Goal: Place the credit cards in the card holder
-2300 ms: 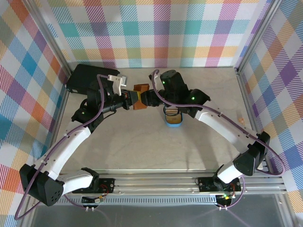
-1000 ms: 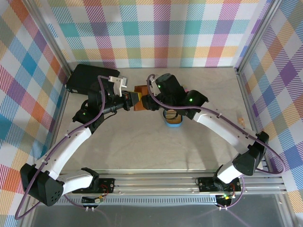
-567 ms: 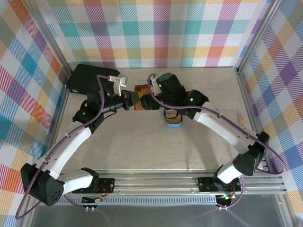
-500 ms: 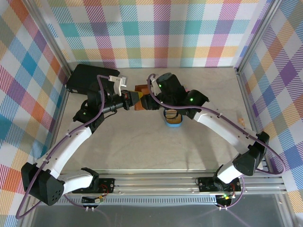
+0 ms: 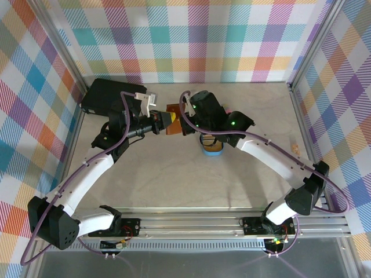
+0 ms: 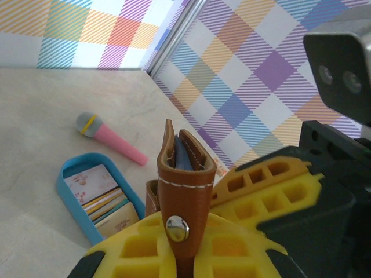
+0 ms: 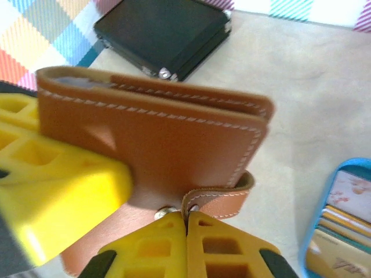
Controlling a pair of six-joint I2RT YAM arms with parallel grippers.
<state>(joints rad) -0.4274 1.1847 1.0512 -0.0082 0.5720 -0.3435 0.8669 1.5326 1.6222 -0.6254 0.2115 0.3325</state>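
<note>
Card holder (image 7: 156,139) folded; left pincer (image 6: 181,234) clamps its body, right pincer (image 7: 186,223) pinches the snap tab (image 7: 223,200). We would peel the tab off slowly, left holding firm.

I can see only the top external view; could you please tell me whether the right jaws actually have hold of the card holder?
Observer: Yes. In the right wrist view the right gripper appears to have its jaws closed on the snap tab of the card holder.
Operator: Thank you. Is the holder open at all?
Observer: Barely. The left wrist view shows it edge-on, upright in the left gripper, its leaves parted slightly at the top so that the blue-grey lining shows.
</note>
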